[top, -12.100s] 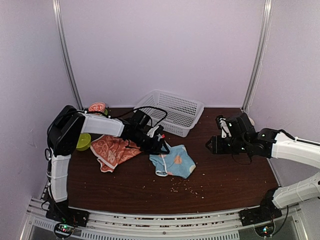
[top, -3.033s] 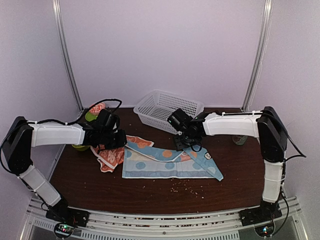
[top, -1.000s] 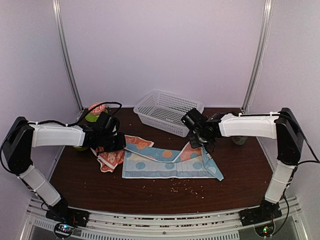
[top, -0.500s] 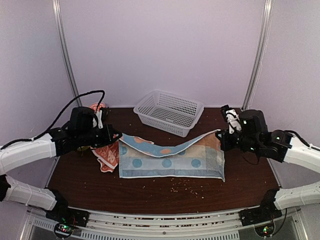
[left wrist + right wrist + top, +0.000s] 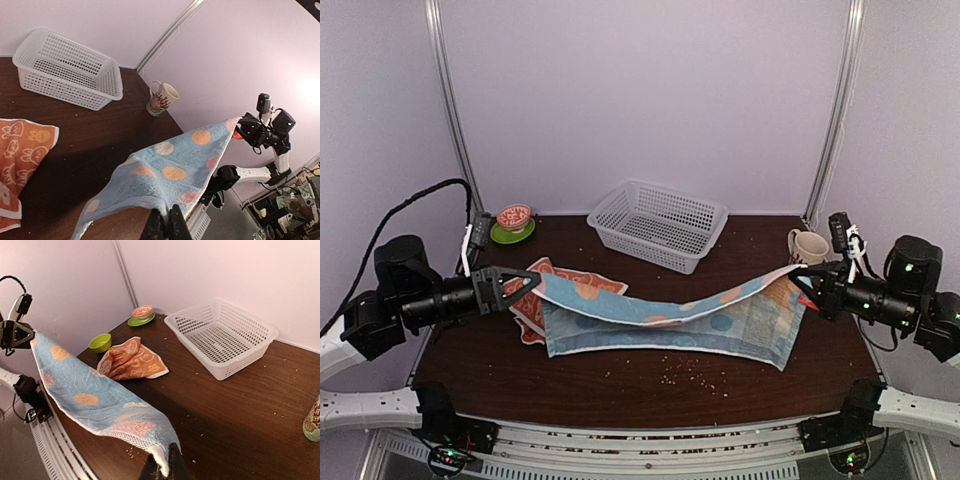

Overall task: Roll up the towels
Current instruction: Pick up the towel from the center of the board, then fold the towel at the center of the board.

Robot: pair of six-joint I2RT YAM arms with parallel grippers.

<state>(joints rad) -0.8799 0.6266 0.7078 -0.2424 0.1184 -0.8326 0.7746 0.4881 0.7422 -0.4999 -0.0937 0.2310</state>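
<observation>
My left fingers (image 5: 530, 281) are pinched tight on one corner of the blue towel (image 5: 665, 308). My right fingers (image 5: 801, 280) are pinched on the far corner. The towel hangs between them like a droopy bridge. Its back edge is up in the air and its front part lies on the worktop (image 5: 570, 385).

My wrist cameras show only the tips of my fingers, cut off at the bottom. The pinched corners are mostly tucked out of sight.

The orange towel (image 5: 526, 314) lies rumpled on the left side, and the blue towel hides part of it. The white basket (image 5: 660, 225) sits at the back. The mug (image 5: 808, 245) stands near my right fingers, and my right wrist camera cuts most of it off. The green bowl (image 5: 100, 342) shows only in my right wrist camera. I cannot tell what the little crumbs (image 5: 692, 376) are.
</observation>
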